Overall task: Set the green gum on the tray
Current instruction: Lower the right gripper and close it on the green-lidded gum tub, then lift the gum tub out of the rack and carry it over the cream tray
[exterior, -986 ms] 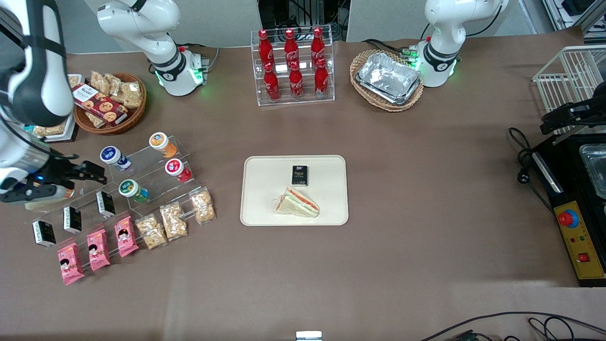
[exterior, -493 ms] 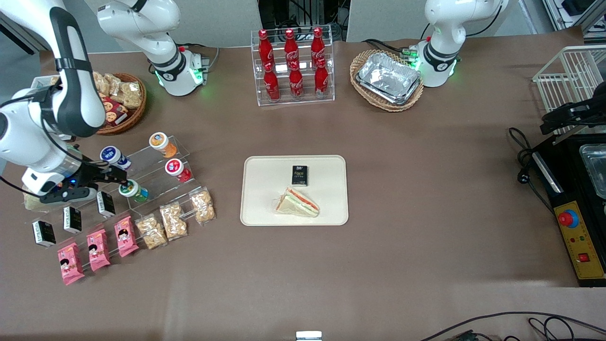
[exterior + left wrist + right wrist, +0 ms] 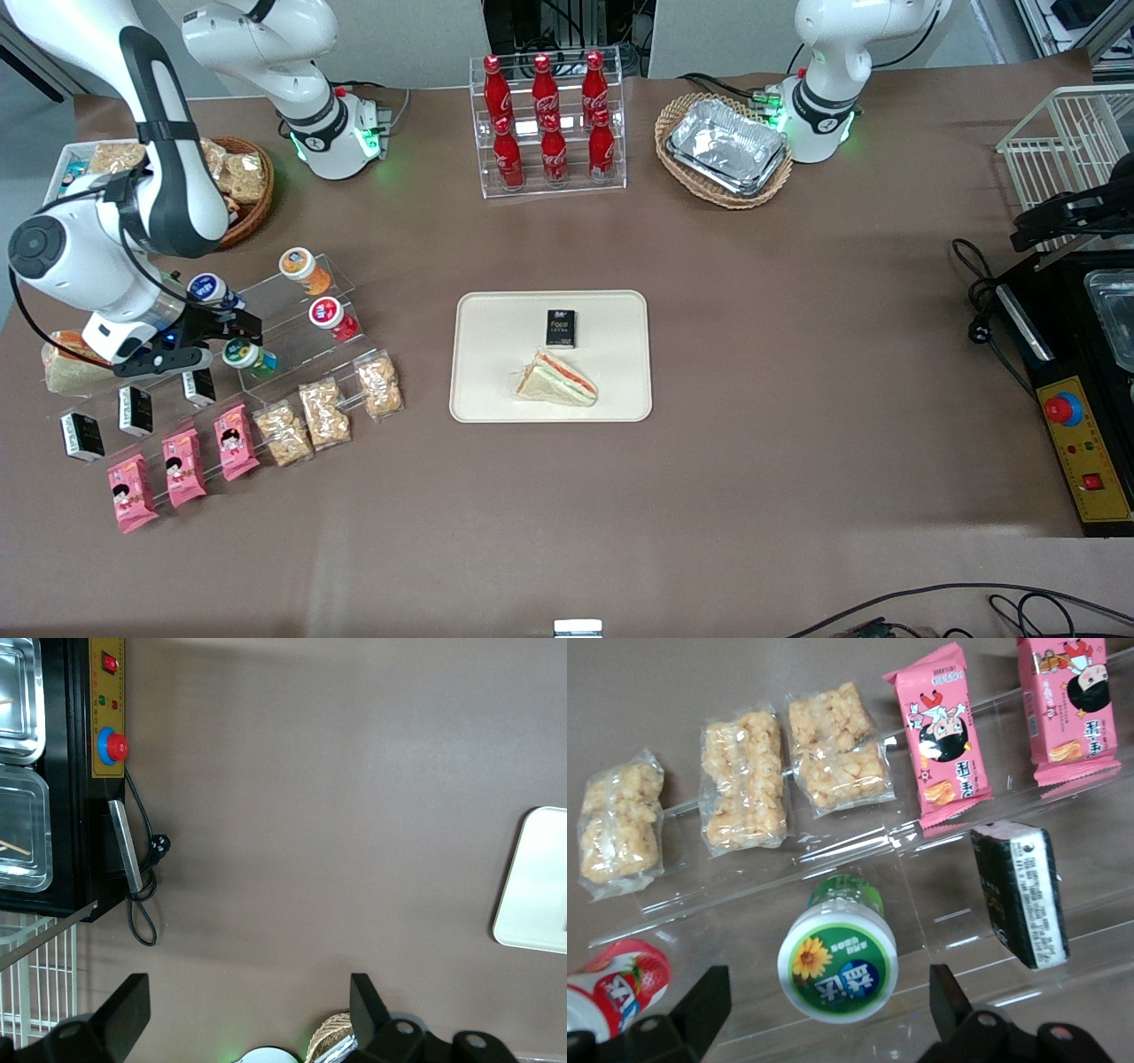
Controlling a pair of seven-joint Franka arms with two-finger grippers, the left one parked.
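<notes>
- My gripper (image 3: 232, 335) hangs at the left-middle of the front frame with its two dark fingers spread wide, one each side of the green gum without touching it.
- The green gum (image 3: 838, 958), a small round plastic canister with a green body, white rim and a glossy green-and-yellow flower label on its lid, lies tilted on a clear acrylic stepped shelf (image 3: 859, 859).
- Beside it on the same step stands a black rectangular carton (image 3: 1019, 893) with white print along one edge, and a red strawberry-printed canister (image 3: 616, 985).
- On the next step rest three crinkly clear bags of pale puffed snack (image 3: 741, 790) and shiny pink snack packets (image 3: 941, 734) with a cartoon face.
- In the front frame's centre, well apart from the shelf, sits the cream flat rectangular tray (image 3: 496, 390) with rounded corners and a low rim; it bears a triangular sandwich (image 3: 556, 378) and a small black box (image 3: 561, 328).
</notes>
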